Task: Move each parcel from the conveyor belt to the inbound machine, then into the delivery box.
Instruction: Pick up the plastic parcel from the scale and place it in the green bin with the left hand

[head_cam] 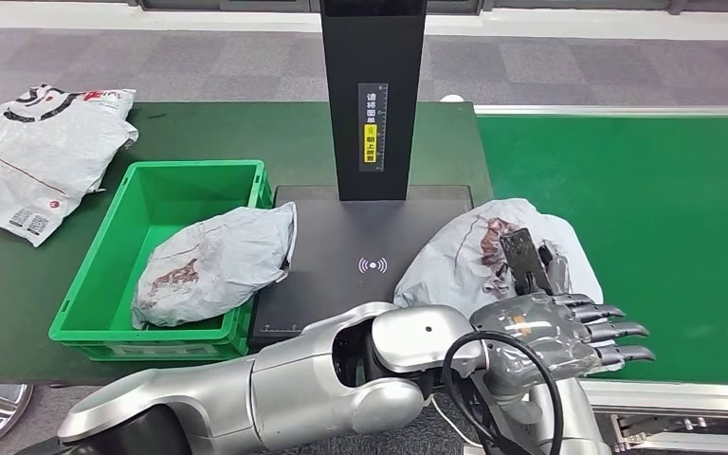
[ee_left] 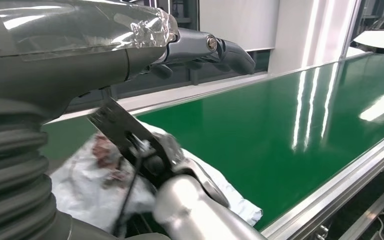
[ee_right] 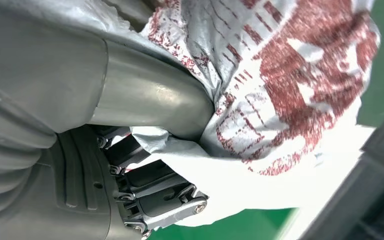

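A white parcel with red print (head_cam: 474,251) lies across the right edge of the inbound machine's black plate (head_cam: 341,246) and the green conveyor belt (head_cam: 645,209). My right hand (ee_right: 80,165) grips this parcel (ee_right: 290,85), its thumb on top and its fingers (ee_right: 155,197) curled under the bag's edge. In the head view my left arm crosses in front and covers most of that hand. My left hand (head_cam: 559,332) hovers just in front of the parcel, holding nothing, its fingers (ee_left: 200,47) stretched out over the belt. The green delivery box (head_cam: 90,284) stands left of the machine.
One grey-white parcel (head_cam: 218,261) lies in the green box, leaning over its right wall. Another white parcel (head_cam: 43,142) lies on the dark table at far left. The machine's black post (head_cam: 373,95) rises behind the plate. The belt's metal rail (head_cam: 673,393) runs along its near edge.
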`<state>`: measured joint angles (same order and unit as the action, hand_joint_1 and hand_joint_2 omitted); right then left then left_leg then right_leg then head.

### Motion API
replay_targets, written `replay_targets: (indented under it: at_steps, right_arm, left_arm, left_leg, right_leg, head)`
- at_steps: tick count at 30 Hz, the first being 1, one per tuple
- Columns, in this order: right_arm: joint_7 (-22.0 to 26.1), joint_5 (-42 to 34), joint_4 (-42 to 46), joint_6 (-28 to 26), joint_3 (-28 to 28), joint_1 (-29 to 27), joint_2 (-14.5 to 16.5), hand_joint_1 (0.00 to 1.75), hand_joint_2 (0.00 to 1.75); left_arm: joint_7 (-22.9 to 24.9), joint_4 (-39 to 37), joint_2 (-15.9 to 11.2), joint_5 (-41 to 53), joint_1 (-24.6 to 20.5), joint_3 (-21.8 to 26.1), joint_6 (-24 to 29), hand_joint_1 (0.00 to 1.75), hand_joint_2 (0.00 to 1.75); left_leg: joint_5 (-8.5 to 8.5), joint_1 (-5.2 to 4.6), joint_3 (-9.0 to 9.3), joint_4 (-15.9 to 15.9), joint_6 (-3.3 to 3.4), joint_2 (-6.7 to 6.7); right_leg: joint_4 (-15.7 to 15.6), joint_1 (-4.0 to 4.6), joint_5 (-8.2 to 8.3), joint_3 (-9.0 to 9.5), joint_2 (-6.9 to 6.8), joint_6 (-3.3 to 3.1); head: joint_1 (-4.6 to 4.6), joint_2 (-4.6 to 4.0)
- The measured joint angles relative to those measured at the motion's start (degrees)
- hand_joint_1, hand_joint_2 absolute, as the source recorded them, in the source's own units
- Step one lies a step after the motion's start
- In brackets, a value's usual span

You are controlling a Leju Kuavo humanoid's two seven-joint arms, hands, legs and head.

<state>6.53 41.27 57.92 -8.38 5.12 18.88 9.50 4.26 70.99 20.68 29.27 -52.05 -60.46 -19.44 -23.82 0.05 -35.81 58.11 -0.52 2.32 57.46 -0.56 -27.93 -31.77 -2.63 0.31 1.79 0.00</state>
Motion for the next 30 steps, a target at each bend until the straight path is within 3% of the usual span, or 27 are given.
replay_targets:
  at_steps: [21, 30]
  right_arm:
    - [-1.2, -1.5, -1.9, -0.7, -3.1, 3.6, 0.1, 1.75, 1.75]
    - [1.1, -1.7, -12.8, 0.5, -3.9, 11.0, 0.8, 1.75, 1.75]
  left_arm:
    - [-0.8, 0.0, 0.1, 1.2, 0.8, 0.0, 0.2, 0.0, 1.75]
    - [-0.9, 0.0, 0.8, 0.1, 0.8, -0.5, 0.5, 0.0, 1.75]
  left_leg:
    - [0.0, -0.02, -0.07, 0.0, 0.0, -0.04]
    - [0.03, -0.02, -0.09, 0.0, -0.03, 0.01]
  right_leg:
    - [0.0, -0.04, -0.01, -0.07, -0.03, 0.0]
    - [0.0, -0.03, 0.01, -0.08, 0.03, 0.0]
  head:
    - [0.0, 0.0]
    - [0.0, -0.01]
